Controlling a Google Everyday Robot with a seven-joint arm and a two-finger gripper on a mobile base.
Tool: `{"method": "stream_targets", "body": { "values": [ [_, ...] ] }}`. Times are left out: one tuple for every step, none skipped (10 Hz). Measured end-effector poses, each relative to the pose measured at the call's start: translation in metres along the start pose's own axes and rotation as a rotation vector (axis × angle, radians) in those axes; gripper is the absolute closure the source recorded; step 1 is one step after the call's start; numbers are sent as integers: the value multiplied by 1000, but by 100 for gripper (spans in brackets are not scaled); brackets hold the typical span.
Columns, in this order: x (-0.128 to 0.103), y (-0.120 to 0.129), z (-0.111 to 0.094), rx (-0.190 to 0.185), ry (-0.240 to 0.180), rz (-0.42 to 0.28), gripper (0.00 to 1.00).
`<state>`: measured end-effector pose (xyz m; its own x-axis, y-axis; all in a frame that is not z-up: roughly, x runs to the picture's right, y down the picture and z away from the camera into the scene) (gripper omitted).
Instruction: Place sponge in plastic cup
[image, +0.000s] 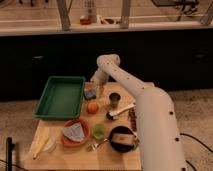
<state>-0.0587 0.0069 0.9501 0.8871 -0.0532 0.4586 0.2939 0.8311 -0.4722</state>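
Note:
A dark grey sponge (89, 94) lies on the wooden table (112, 159), just right of the green tray. A dark plastic cup (114, 99) stands upright a little to the sponge's right. A small green cup (99, 131) stands nearer the front. My white arm reaches from the lower right across the table. My gripper (95, 86) hangs at the table's far edge, right above the sponge's far right corner. The sponge's near part shows below it.
A green tray (61, 96) sits at the back left. An orange fruit (92, 107), an orange bowl with a grey cloth (75, 133), a black bowl (122, 139), a white-handled brush (119, 112) and a fork (95, 145) lie around. A dark counter stands behind the table.

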Motion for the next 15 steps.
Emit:
{"method": "stream_targets", "body": {
  "values": [
    [0,0,2,-5,-2,3,20],
    [2,0,5,-14,-2,12,20],
    [4,0,7,-18,-3,18,20],
    [5,1,10,-26,-3,22,20],
    [5,0,14,-34,-5,24,20],
    [5,-1,16,-39,-6,26,20],
    [6,0,19,-52,-5,29,20],
    [6,-2,21,-53,-7,31,20],
    [7,-1,24,-68,-8,34,20],
    [8,-2,27,-72,-9,37,20],
    [7,-3,30,-81,-10,38,20],
    [6,-3,34,-90,-10,40,20],
    [7,-2,37,-96,-10,44,20],
    [9,-1,39,-104,-9,48,20],
    [11,1,43,-114,-8,54,20]
  ]
}}
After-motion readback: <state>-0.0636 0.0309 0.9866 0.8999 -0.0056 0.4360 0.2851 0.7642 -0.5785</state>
